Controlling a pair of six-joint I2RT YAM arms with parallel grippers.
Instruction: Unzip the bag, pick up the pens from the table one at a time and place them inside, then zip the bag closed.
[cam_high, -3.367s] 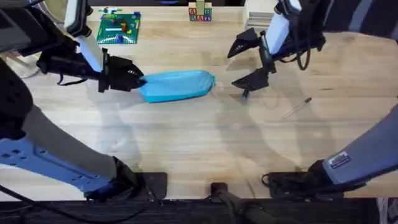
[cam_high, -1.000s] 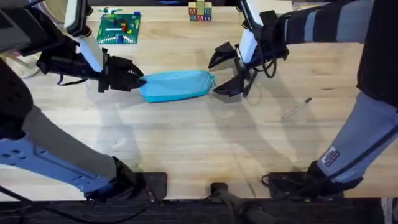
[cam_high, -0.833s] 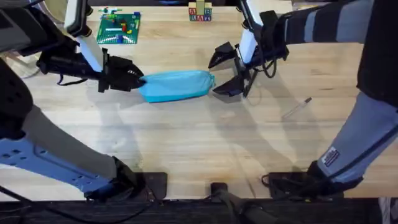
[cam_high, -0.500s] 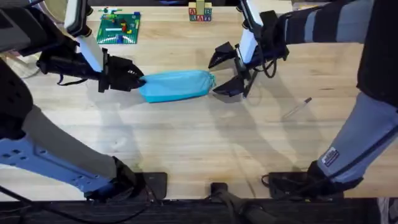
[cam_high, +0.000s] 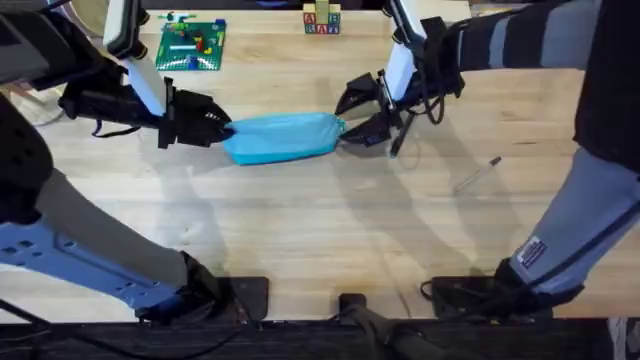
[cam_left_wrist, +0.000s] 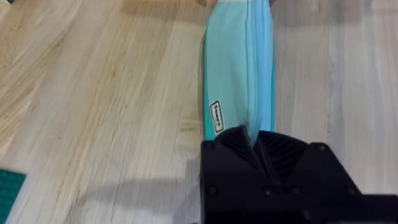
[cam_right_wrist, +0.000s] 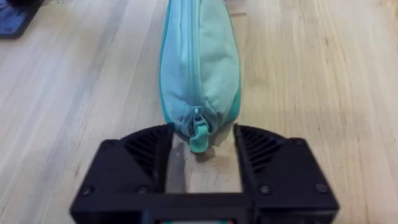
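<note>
A: Overhead first. Where's the bag (cam_high: 283, 136)?

B: Flat on the counter (cam_high: 330, 230), around 11 o'clock from the frame's centre, long axis running 9 to 3. The left claw (cam_high: 215, 127) is clamped on its 9 o'clock end. The right claw (cam_high: 358, 115) sits at the 3 o'clock end, fingers apart. A pale pen (cam_high: 477, 174) lies well apart, toward 4 o'clock from the bag.

A: And since the earlier frames?

B: The right claw was hanging off to the bag's 3 o'clock with a gap; now it has closed in until its fingers flank the bag's tip. The left claw and bag haven't moved.

A: Left wrist?

B: The bag (cam_left_wrist: 239, 68) runs away from the left claw (cam_left_wrist: 256, 142), whose fingers are pinched together on the fabric end. Zip seam looks closed along its length.

A: Right wrist?

B: The bag's end (cam_right_wrist: 200, 62) pokes between the right claw (cam_right_wrist: 200, 146) fingers, which stand apart. The zip pull (cam_right_wrist: 199, 137) hangs right in that gap, untouched.

A: So the step?

B: Unzipping, I'd say, barely begun. Next move calls for closing on the pull, then drawing it toward 9 o'clock while the left claw anchors the bag.
</note>
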